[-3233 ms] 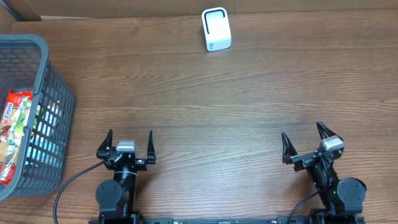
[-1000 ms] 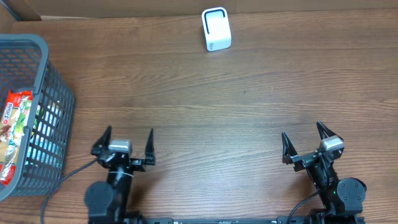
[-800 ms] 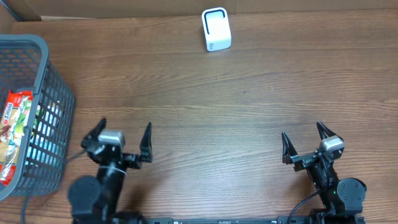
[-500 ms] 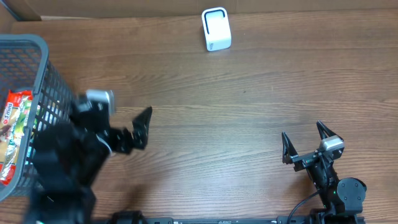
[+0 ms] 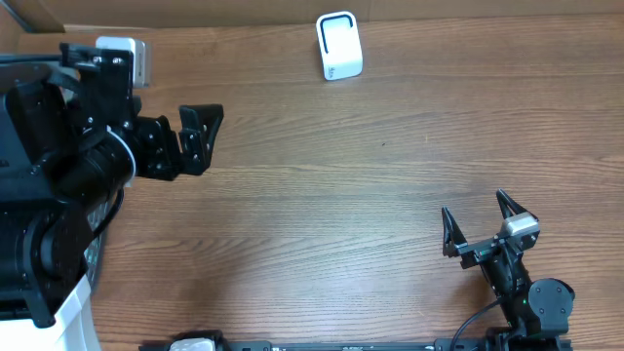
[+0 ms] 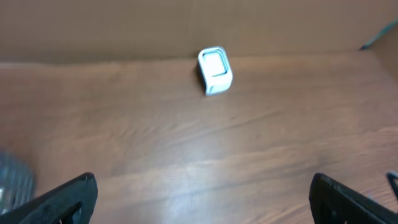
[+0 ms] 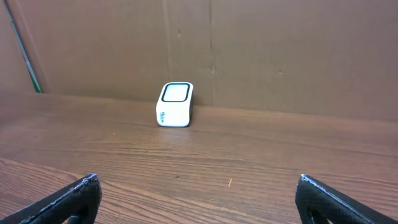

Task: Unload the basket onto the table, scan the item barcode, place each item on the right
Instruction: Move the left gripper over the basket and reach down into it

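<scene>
Scanner (image 5: 339,45): small white box with a dark-rimmed window, standing on the table (image 5: 341,185) at the foot of the cardboard wall (image 7: 249,50). Nothing touches it.

Left gripper (image 6: 202,190): jaws spread wide and empty. In its wrist view the two fingertips (image 6: 71,199) sit at the bottom corners with only bare wood between them. The scanner lies ahead of them, about midway between the two and well apart. That view is blurred.

Left arm (image 5: 68,166): overhead, it fills the side left of the scanner. It is raised close to the camera, with its fingers pointing toward the scanner's side.

Right gripper (image 5: 474,207): jaws spread wide and empty, well above the table, well apart from the scanner on the near side and to its right. In its wrist view the scanner stands ahead, left of centre between the fingers.

Item: cannot be made out in any view. The left arm covers the table left of the scanner.
</scene>
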Controlling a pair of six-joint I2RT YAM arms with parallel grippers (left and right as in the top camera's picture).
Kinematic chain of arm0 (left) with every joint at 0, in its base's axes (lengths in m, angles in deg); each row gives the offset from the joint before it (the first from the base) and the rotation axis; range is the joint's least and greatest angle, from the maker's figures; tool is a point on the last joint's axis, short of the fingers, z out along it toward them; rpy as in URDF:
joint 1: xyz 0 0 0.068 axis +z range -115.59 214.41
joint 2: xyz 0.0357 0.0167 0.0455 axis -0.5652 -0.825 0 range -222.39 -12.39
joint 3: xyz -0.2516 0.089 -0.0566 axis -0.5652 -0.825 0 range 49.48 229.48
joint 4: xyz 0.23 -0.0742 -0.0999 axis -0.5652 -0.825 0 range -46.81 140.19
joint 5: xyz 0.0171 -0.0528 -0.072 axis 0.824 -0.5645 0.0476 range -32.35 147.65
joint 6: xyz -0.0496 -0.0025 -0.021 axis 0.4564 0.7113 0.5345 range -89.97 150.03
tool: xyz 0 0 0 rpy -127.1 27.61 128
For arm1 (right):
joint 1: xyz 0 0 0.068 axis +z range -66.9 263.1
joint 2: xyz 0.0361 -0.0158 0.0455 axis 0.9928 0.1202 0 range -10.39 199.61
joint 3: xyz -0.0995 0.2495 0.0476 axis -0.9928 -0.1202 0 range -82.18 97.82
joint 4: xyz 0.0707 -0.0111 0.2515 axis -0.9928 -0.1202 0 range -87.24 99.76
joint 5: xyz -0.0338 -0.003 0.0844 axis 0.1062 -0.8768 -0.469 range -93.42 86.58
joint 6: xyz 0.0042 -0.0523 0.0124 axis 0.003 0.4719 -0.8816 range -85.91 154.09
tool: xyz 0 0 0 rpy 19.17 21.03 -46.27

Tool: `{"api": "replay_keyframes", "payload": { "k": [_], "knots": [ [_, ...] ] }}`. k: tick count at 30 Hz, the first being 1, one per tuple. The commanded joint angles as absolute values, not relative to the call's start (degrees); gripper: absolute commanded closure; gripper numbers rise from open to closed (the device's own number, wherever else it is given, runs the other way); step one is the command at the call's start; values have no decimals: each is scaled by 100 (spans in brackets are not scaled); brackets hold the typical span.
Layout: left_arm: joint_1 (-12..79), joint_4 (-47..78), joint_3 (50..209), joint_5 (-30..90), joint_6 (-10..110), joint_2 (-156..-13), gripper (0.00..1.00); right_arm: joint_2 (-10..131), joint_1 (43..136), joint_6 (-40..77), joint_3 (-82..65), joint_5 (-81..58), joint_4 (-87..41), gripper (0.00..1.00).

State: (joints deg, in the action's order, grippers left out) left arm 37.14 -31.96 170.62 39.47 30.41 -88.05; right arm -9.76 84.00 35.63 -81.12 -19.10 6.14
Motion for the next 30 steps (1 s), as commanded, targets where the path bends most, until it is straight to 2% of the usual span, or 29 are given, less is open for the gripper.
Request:
{"api": "replay_keyframes", "payload": {
  "k": [1,11,18,25,30],
  "knots": [
    [3707,-3424,17173,4732,3447,-8864,0,-1022,8438,3585,-8173,-1934,647,0],
    [3709,-3688,17173,5696,3775,-9200,0,-1022,8438,3585,-8173,-1934,647,0],
    [3867,-3590,17178,5823,3955,-9404,0,-1022,8438,3585,-8173,-1934,647,0],
    [4496,-3334,17425,5853,4031,-9404,0,-1022,8438,3585,-8173,-1932,647,0],
    [5471,-3323,17724,5853,4271,-9404,0,-1022,8438,3585,-8173,-1934,647,0]
  ]
}}
